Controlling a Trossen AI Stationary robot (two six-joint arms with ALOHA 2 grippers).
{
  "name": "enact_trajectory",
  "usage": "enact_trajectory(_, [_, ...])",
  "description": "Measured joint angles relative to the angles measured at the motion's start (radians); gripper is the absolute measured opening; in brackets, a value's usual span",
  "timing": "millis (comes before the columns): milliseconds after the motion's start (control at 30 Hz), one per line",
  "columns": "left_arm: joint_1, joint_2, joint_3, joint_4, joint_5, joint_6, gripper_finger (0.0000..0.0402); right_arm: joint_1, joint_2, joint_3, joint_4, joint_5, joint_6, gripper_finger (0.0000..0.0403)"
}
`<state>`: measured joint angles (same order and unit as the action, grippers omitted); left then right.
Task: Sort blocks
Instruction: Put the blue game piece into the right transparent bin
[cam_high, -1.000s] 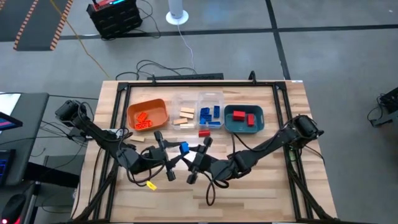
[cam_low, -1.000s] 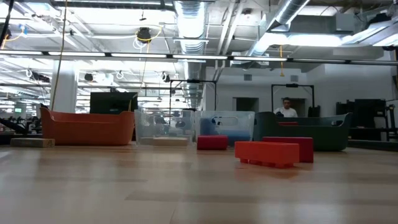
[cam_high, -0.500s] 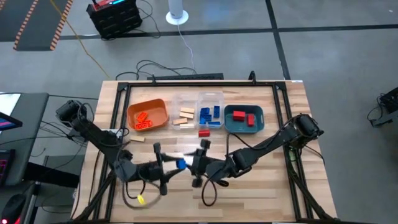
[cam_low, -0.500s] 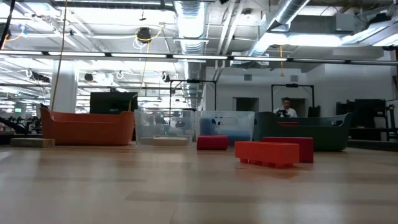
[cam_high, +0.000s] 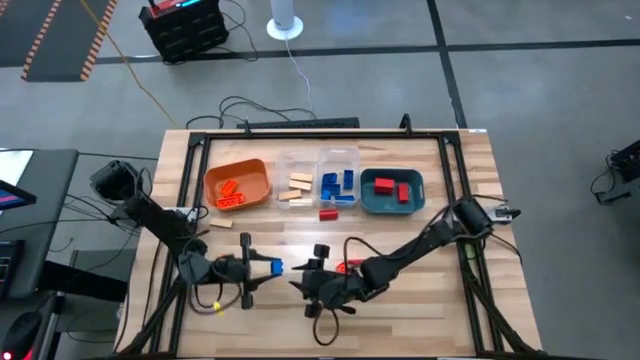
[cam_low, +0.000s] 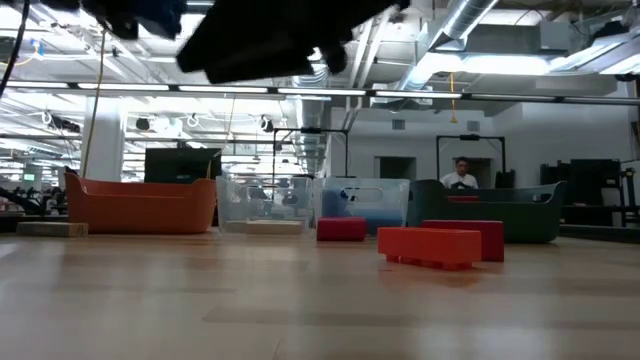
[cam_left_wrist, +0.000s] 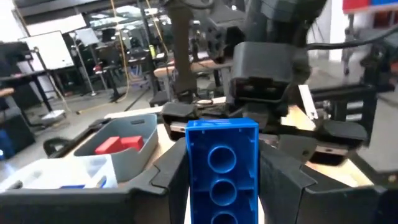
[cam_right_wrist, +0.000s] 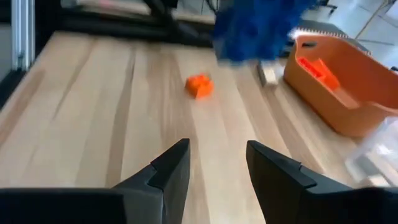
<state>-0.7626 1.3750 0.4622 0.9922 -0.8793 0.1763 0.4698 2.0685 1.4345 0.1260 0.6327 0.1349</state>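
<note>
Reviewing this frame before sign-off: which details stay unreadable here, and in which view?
- Low view: both arms show only as a dark blur along the top edge; neither gripper can be told apart.
- Right wrist view: the blue block is a smear, its studs unreadable.
- High view: the red block by the right gripper is partly hidden by the arm.
- High view: the orange tray holds bricks too small to count.

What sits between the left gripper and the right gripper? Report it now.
A blue block, clamped by the left gripper, points toward the open, empty right gripper. The high view shows it.
</note>
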Motion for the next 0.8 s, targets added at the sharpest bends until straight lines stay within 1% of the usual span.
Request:
enact_trajectory(100, [0.024,0.0,-0.062,0.121,0.053,-0.022,0.0144,-0.014,0.011,0.001,0.07,-0.009,-0.012,0.0192])
enact_trajectory(167, [0.035,0.0,-0.09,0.175,0.077,-0.03,0.0144,-0.028,0.013,0.001,0.074,-0.038,-0.019,0.0192])
enact_trajectory(267, [0.044,0.0,-0.105,0.187,0.084,-0.035,0.0144,-0.061,0.015,0.001,0.089,-0.139,-0.024,0.0192])
enact_trajectory(433, [0.045,0.0,-0.105,0.187,0.086,-0.032,0.0144,-0.103,0.015,-0.004,0.119,-0.171,-0.065,0.0191])
enact_trajectory(467, [0.044,0.0,-0.105,0.188,0.086,-0.031,0.0144,-0.109,0.015,-0.026,0.162,-0.193,-0.065,0.0191])
enact_trajectory(567, [0.044,0.0,-0.105,0.189,0.086,-0.033,0.0144,-0.13,0.014,-0.169,0.423,-0.271,-0.058,0.0191])
enact_trajectory(633, [0.044,0.0,-0.105,0.189,0.086,-0.04,0.0144,-0.141,0.016,-0.275,0.58,-0.272,-0.034,0.0191])
enact_trajectory(700, [0.044,0.0,-0.105,0.189,0.086,-0.041,0.0144,-0.147,0.016,-0.348,0.701,-0.271,-0.016,0.0191])
enact_trajectory(800, [0.052,0.0,-0.105,0.189,0.085,-0.04,0.0144,-0.14,0.014,-0.372,0.848,-0.267,-0.061,0.0191])
